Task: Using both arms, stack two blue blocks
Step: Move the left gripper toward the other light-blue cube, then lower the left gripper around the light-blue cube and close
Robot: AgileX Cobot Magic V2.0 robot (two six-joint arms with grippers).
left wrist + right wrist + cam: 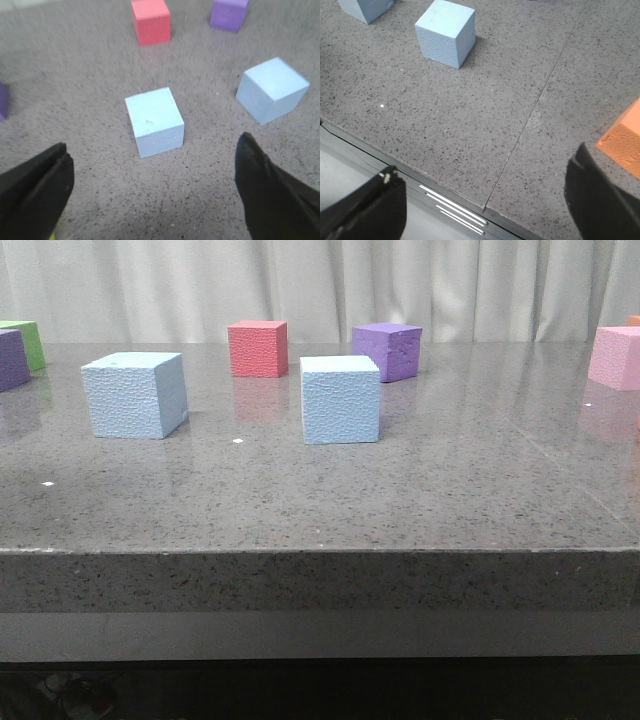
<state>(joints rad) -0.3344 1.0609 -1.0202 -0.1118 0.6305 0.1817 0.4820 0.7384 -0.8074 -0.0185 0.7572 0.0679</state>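
Note:
Two pale blue blocks stand apart on the grey table, one at the left (135,395) and one near the middle (340,398). Neither arm shows in the front view. In the left wrist view the left block (154,121) lies just ahead of my left gripper (154,147), which is open and empty; the other block (272,89) is off to one side. My right gripper (485,161) hangs open and empty over the table's front edge, with the middle block (445,32) well ahead and the left block (365,9) at the frame's edge.
Behind the blue blocks stand a red cube (258,348) and a purple cube (388,350). A purple cube (12,358) and a green one (28,340) sit far left, a pink cube (615,357) far right. An orange block (625,140) lies beside my right finger.

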